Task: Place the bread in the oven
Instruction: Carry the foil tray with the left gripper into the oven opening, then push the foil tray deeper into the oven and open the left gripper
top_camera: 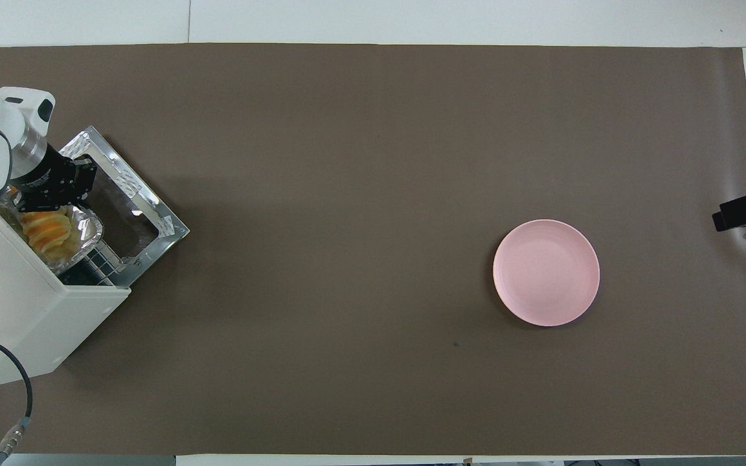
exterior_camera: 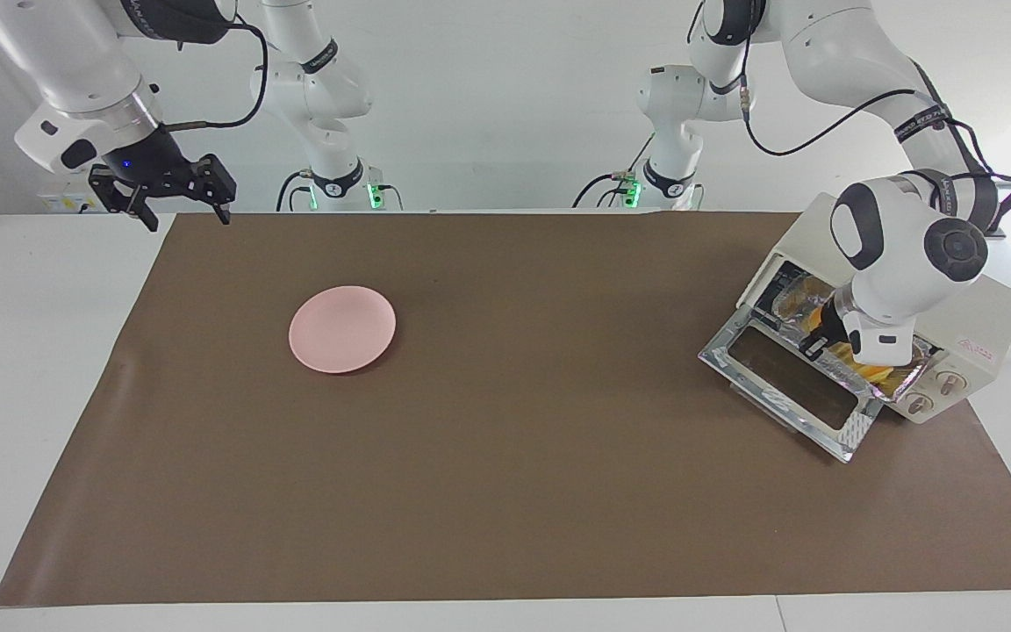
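In the facing view, the boxy cream-white toaster oven sits at the right of the frame on the brown paper sheet that covers the white desk, its glass door dropped open toward the lower left. The left gripper reaches into the oven's mouth with its jaws closed, over the crinkled silver foil tray that lies inside on the rack; whether they pinch the tray's rim cannot be told. The golden yellow-orange ridged bread lies in that tray, mostly hidden under the arm's white wrist. A round pink plate rests left of centre on the paper. At the upper left the right gripper hangs raised above the edge of the desk with its jaws spread wide, holding nothing; that arm waits. In the overhead view, the oven fills the left edge, its door down toward the upper right. The bread shows in the foil tray just inside the opening, with the left gripper at the tray's upper edge. The pink plate lies right of centre, and a dark part of the right gripper shows at the right edge.
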Robot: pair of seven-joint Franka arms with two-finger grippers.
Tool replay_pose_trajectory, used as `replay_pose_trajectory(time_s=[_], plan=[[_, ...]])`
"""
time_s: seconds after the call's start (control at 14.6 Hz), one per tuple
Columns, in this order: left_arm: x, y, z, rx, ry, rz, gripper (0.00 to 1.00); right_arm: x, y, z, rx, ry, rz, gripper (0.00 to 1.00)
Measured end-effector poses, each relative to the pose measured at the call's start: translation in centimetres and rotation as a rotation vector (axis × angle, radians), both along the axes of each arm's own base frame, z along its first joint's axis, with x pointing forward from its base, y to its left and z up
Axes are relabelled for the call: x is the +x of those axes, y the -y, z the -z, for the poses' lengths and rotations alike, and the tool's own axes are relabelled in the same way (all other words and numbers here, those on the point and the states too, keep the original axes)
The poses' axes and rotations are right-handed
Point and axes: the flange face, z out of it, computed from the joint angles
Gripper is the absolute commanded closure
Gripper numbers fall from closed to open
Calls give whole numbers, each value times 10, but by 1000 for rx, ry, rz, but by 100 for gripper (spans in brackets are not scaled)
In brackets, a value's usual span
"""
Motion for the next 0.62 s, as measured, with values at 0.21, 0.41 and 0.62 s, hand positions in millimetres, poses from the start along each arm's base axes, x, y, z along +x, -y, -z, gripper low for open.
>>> replay_pose_trajectory(time_s=[0.21, 0.41, 0.62], plan=[[-10, -5, 5, -4, -17, -11, 100, 0, 0, 0, 0, 0, 0, 0], [-14, -10, 6, -3, -21, -35, 100, 0, 0, 0, 0, 0, 0, 0], [-15, -13, 6, 2, -19, -62, 100, 0, 0, 0, 0, 0, 0, 0]])
